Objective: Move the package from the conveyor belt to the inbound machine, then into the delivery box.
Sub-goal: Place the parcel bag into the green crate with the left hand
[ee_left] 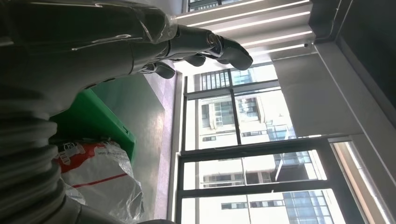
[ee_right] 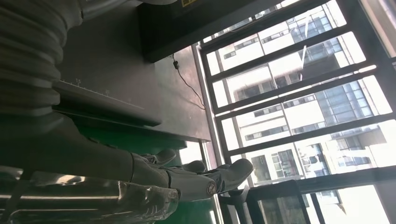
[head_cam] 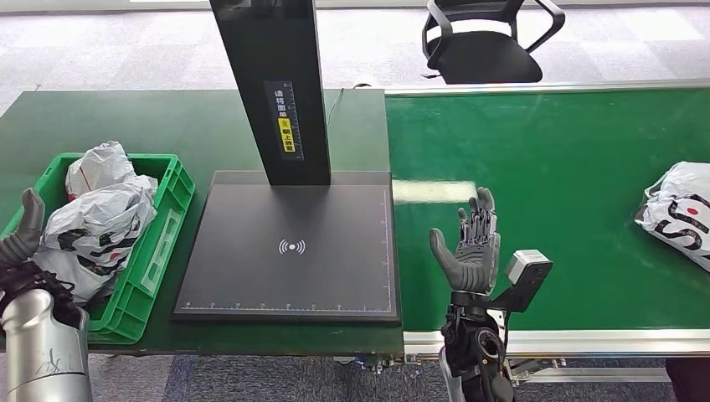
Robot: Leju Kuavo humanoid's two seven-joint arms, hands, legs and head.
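Note:
A white plastic package (head_cam: 682,211) with red and black print lies at the far right edge of the green conveyor belt (head_cam: 553,167). My right hand (head_cam: 470,243) stands upright over the belt's near left part, fingers spread, holding nothing, well to the left of the package. The black inbound machine plate (head_cam: 289,247) with its dark column (head_cam: 272,84) sits in the middle. The green delivery box (head_cam: 159,243) at the left holds white bagged packages (head_cam: 96,213). My left hand (head_cam: 25,230) hovers empty at the box's near left corner, its fingers (ee_left: 205,46) extended.
A black office chair (head_cam: 486,38) stands behind the belt. The belt's metal near rail (head_cam: 603,342) runs along the front. In the wrist views, large windows (ee_left: 243,140) and a cable (ee_right: 187,84) on the table appear.

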